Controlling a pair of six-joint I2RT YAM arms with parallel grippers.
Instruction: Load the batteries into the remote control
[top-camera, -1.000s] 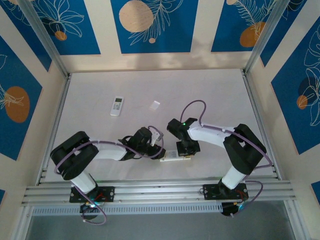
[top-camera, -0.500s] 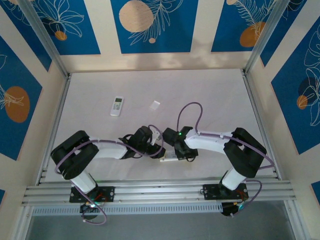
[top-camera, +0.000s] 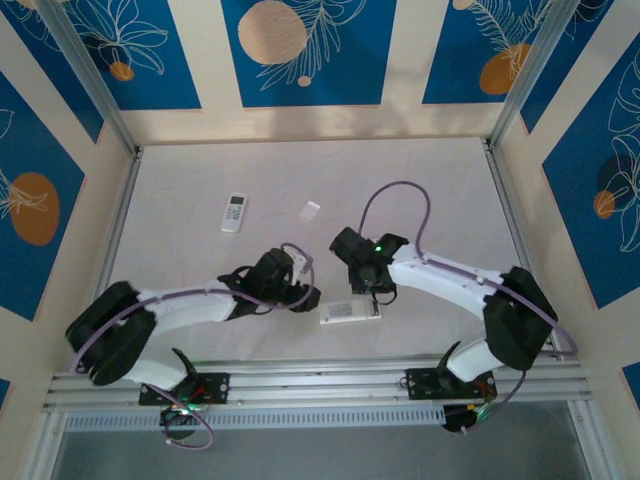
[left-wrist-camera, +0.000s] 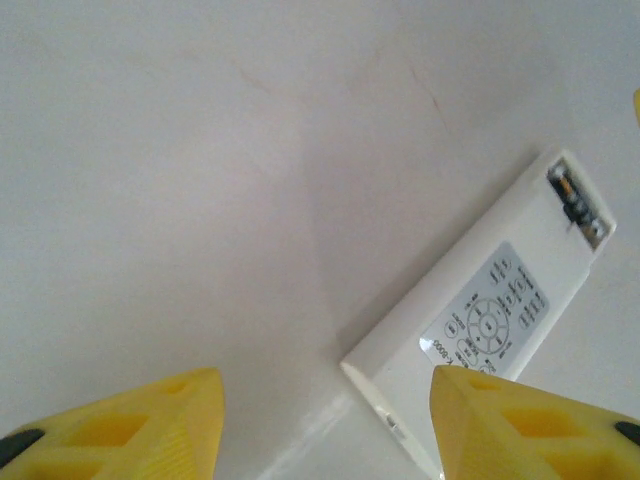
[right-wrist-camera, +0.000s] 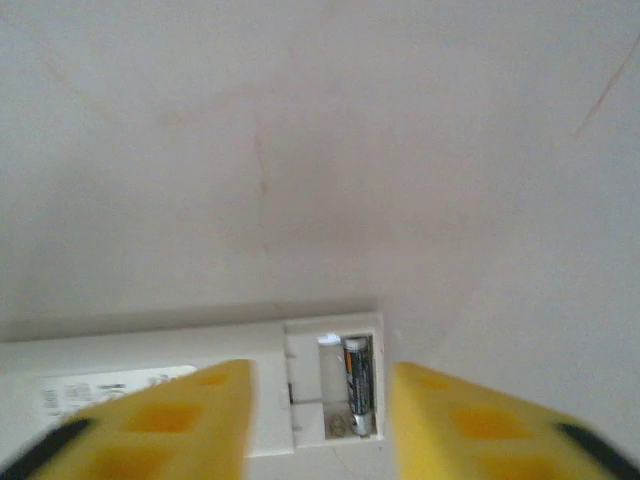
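— Left gripper (left-wrist-camera: 320, 435)?
— Parted wide, holding nothing, over bare table (left-wrist-camera: 200, 150), just beside the remote (left-wrist-camera: 480, 330).
— Right gripper (right-wrist-camera: 320, 425)?
— Parted too, empty, poised above the open bay (right-wrist-camera: 328, 385). Holds one battery (right-wrist-camera: 358, 385) against its right wall; looks vacant alongside.
— Where on the table?
— Mid-width, near the near edge.
— Risks?
— Probably catching the bay lip with a finger and popping the battery loose, or shoving the remote toward that edge. Possibly closing on the remote instead of a fresh battery.
— Surroundings?
— White, faintly scuffed top. Second remote (top-camera: 233, 212) and a small clear piece (top-camera: 311, 209) well apart, toward the far side. Metal rails (top-camera: 300, 380) along the near edge, blue leaf-print panels (top-camera: 300, 50) around.
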